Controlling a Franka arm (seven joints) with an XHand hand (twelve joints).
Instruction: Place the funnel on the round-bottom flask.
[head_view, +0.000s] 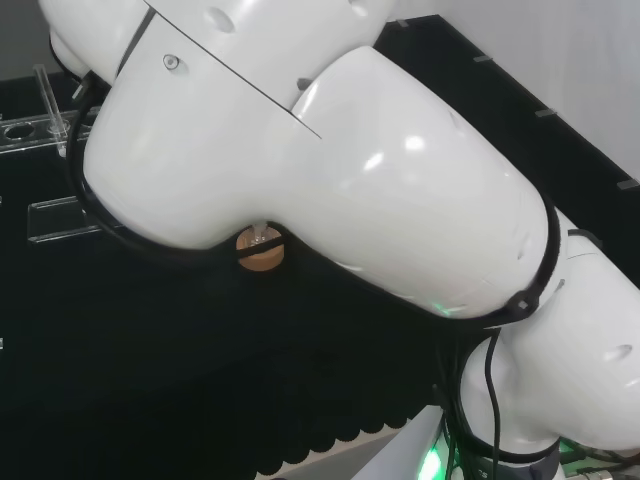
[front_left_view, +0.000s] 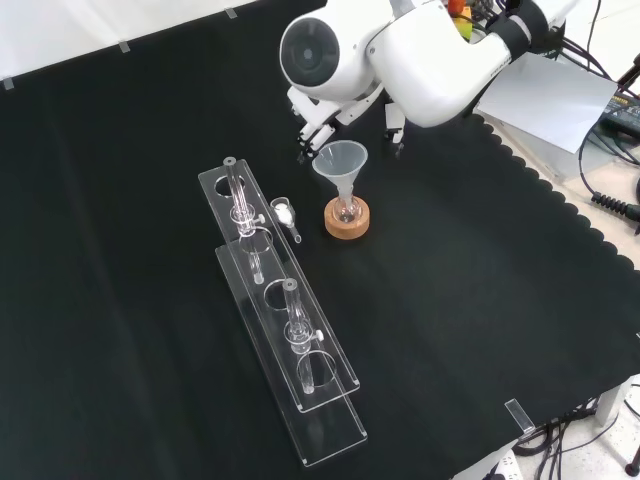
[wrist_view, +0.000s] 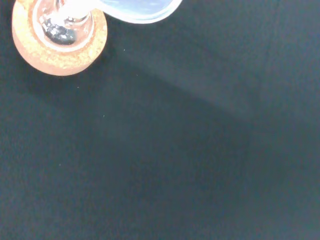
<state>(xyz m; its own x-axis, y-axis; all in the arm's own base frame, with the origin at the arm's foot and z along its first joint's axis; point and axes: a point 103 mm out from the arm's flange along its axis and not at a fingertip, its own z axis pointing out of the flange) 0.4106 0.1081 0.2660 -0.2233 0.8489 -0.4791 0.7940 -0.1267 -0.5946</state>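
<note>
In the front view, funnel (front_left_view: 341, 163) sits upright in flask (front_left_view: 346, 211) on cork ring (front_left_view: 347, 221); hand (front_left_view: 318, 128) hangs just behind, apart, fingers relaxed, holding nothing.

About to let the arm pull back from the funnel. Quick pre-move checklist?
1. Funnel seated in the round-bottom flask: ok, its stem runs down into the neck in the front view.
2. Funnel upright: ok, no visible lean.
3. Flask centred on the cork ring: ok.
4. Hand clear of the funnel: cannot tell; the fingers sit just behind the rim, contact unclear.
5. Retreat path: ok, bare cloth right of the flask in the front view.
6. Test tube racks out of the way: ok, they stand left of the flask, apart from it.
</note>
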